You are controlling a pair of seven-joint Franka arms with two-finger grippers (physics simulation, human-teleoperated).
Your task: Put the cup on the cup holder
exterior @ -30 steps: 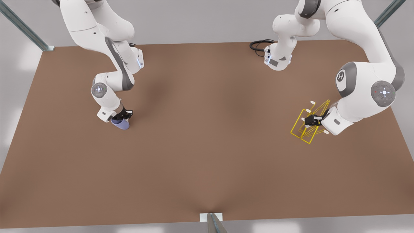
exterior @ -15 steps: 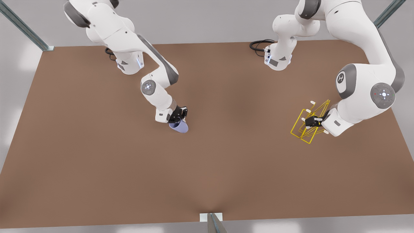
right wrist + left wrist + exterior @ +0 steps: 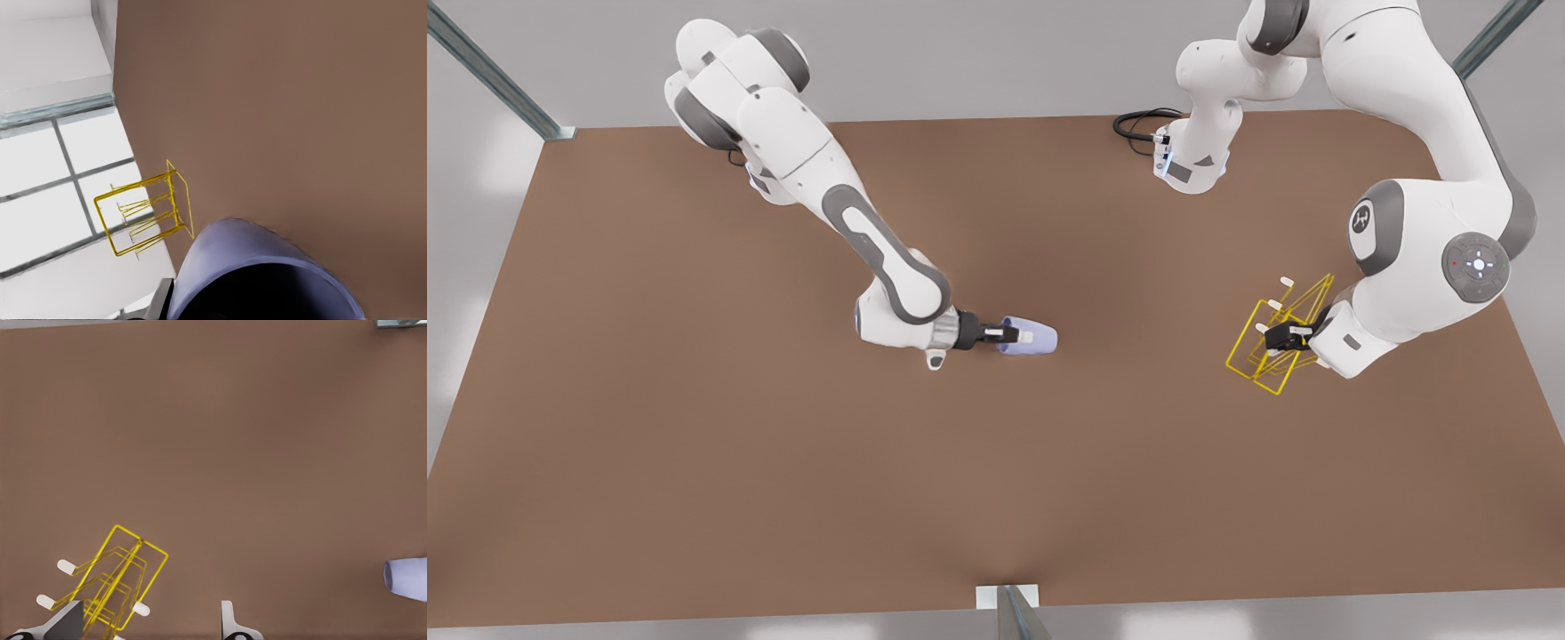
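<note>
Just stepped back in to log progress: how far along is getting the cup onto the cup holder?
Picked up: the right hand holds the cup sideways above the mid-table. In hand: it has carried it steadily toward the cup holder, which the left hand is at, fingers either side of the wire. Left: closing the gap and slipping the cup onto a prong.

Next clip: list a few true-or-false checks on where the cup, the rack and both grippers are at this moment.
1. The right gripper holds the cup. True.
2. The cup already hangs on the cup holder. False: it is held well apart from it, toward the front view's left.
3. The left gripper is at the cup holder. True: its fingers stand on either side of the yellow wire.
4. The held cup stands upright. False: it lies about level, its closed end pointing toward the cup holder.
5. The cup holder lies off the table. False: it rests on it.
</note>
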